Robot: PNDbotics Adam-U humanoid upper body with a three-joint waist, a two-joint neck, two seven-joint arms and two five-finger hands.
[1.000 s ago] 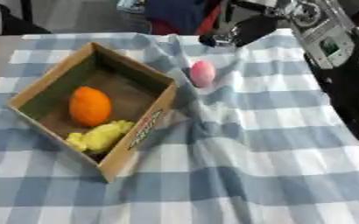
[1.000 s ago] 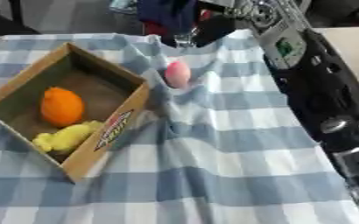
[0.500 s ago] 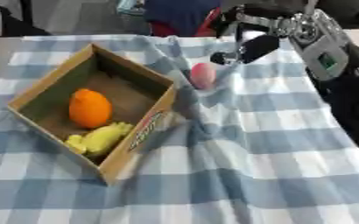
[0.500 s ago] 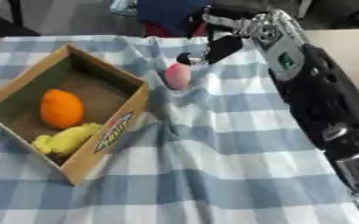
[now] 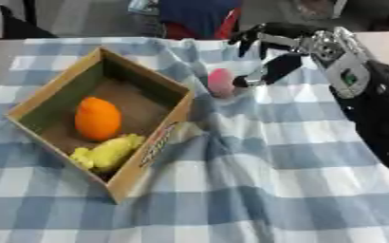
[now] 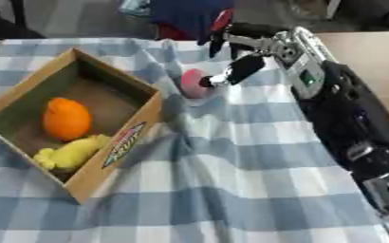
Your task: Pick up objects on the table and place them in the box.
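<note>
The right hand (image 5: 274, 50) reaches in from about two o'clock, its black arm running down the right side of the picture. Its fingers are spread and slightly bent, holding nothing; the thumb (image 5: 264, 72) points down toward the pink object (image 5: 221, 82), its tip just beside the object's right side, and whether the two touch cannot be told. The other fingers arch above and behind the object, apart from it.

The pink object, rounded and egg-like, lies on the blue-and-white checked cloth (image 5: 256, 180) that covers the worktop, at about twelve o'clock from the middle of the cloth, just beside the far right corner of the cardboard box (image 5: 144, 159). The cloth is wrinkled between the box and the object.

The box sits open at about nine o'clock, turned askew to the checks. Inside it an orange fruit (image 5: 97, 118) stands near the middle, and a yellow lumpy thing (image 5: 108, 152) lies at its five o'clock, against the near wall.

The left hand shows in neither view.
</note>
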